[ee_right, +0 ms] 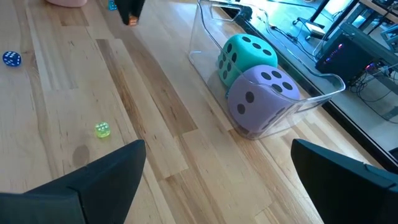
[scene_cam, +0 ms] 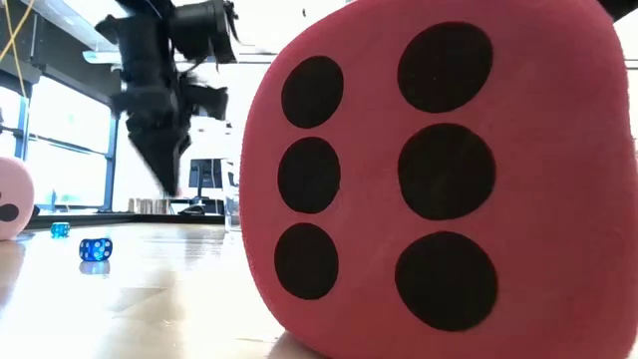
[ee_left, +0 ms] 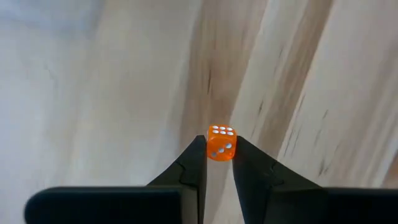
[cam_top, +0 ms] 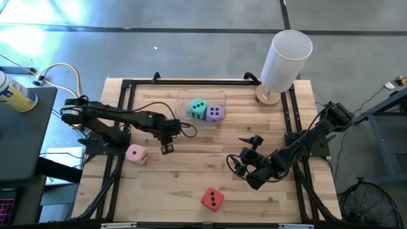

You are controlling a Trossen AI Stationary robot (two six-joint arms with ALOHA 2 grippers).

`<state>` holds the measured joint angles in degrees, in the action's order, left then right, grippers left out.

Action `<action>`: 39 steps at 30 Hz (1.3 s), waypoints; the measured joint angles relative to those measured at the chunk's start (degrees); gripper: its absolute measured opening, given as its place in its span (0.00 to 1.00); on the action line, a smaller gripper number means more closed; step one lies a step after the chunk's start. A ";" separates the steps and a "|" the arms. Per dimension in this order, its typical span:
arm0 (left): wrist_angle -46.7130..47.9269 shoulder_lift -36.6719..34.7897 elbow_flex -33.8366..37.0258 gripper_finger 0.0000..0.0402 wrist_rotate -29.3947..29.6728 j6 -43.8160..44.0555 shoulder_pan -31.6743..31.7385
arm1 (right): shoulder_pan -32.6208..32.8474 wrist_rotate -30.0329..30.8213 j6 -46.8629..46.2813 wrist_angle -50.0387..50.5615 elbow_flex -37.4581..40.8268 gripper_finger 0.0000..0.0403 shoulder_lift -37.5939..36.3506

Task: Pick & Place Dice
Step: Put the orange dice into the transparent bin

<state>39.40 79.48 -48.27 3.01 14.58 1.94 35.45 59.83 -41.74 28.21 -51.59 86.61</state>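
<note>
I have the left gripper (ee_left: 219,163) over mid-counter (cam_top: 191,159), fingers pinched on a tiny orange plastic die (ee_left: 221,142), lifted for carrying toward the clear plastic bin (cam_top: 184,102) holding the teal (cam_top: 197,108) and purple foam dice (cam_top: 215,112). The right gripper (ee_right: 217,174) waits, fingers spread wide and empty.

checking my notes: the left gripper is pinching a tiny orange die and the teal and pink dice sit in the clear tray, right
Not quite. The clear tray holds the teal die and the purple die; the pink die lies on the table, as the high view shows. The left gripper does pinch the tiny orange die.
</note>
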 joint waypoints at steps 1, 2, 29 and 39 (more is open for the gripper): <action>-1.41 -1.25 -0.01 0.13 0.52 -0.42 -0.27 | 0.01 0.00 0.00 0.00 0.00 0.98 0.00; -2.84 -2.56 -0.04 0.13 1.24 -0.83 -0.48 | 0.01 0.01 0.00 -0.06 0.00 0.98 0.00; -29.50 -3.28 -0.11 0.20 15.36 -3.73 16.12 | 0.01 0.00 0.02 -0.13 0.00 0.98 0.02; -29.86 -2.18 -0.11 0.21 18.61 -4.75 13.79 | 0.01 -0.07 0.02 -0.17 0.00 0.98 0.00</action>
<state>9.54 77.30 -48.38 21.63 9.83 15.73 35.46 59.77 -41.71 28.03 -51.59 86.61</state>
